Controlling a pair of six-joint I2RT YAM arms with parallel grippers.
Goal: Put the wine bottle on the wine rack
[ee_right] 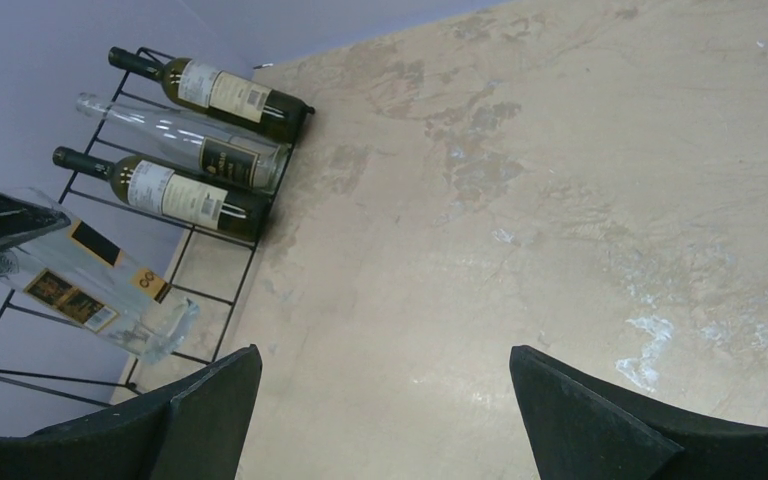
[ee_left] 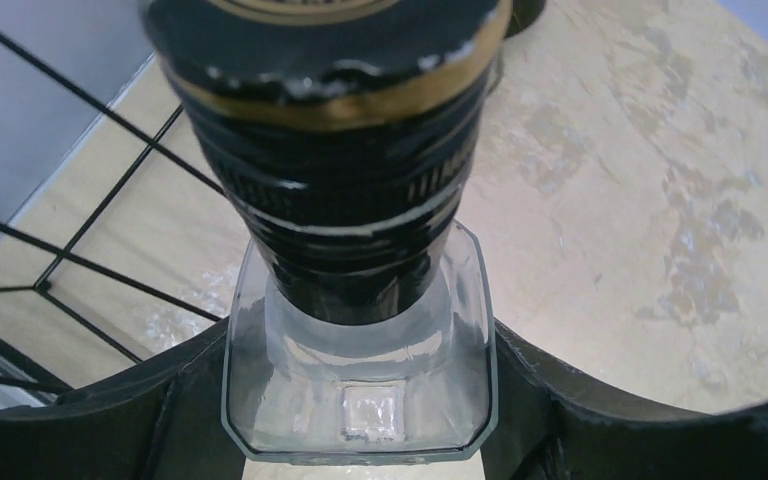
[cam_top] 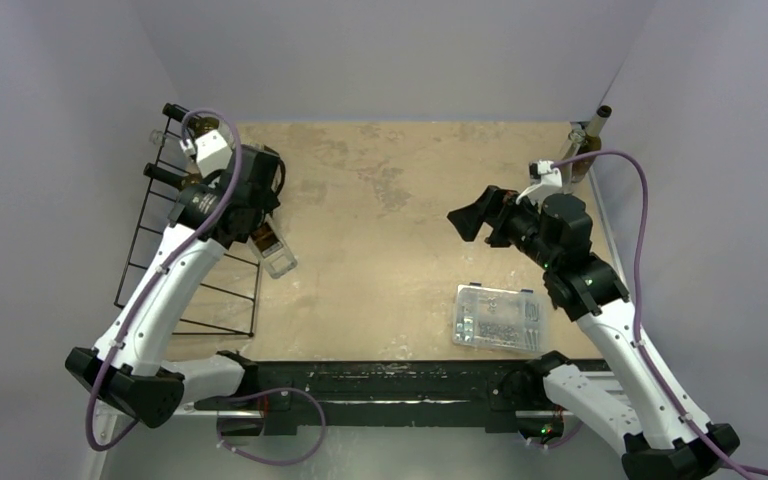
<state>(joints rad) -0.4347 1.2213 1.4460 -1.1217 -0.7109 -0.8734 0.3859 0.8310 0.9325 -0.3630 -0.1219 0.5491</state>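
Gripping the wine bottle (ee_right: pixel 90 290) in my left claw (ee_left: pixel 360 400) beside the wine rack (cam_top: pixel 220 327) at the surface's left edge, I fear the slick glass slipping or snagging a wire; my right claw (ee_right: pixel 385 400) hangs released.

clear square wine bottle (cam_top: pixel 278 256), black-capped, tilted base-down; just beside the slanted black wire wine rack (cam_top: pixel 150 240)

A black wire rack (cam_top: pixel 232 292) is seen at the left edge of the table (cam_top: pixel 390 200), with dark bottle necks (cam_top: pixel 163 173) showing at its far end. A clear wine bottle (cam_top: pixel 278 258) is gripped by the left end effector (cam_top: pixel 260 225) just beside the rack. The right end effector (cam_top: pixel 468 218) is held spread wide above the table, near a clear plastic box (cam_top: pixel 498 318).
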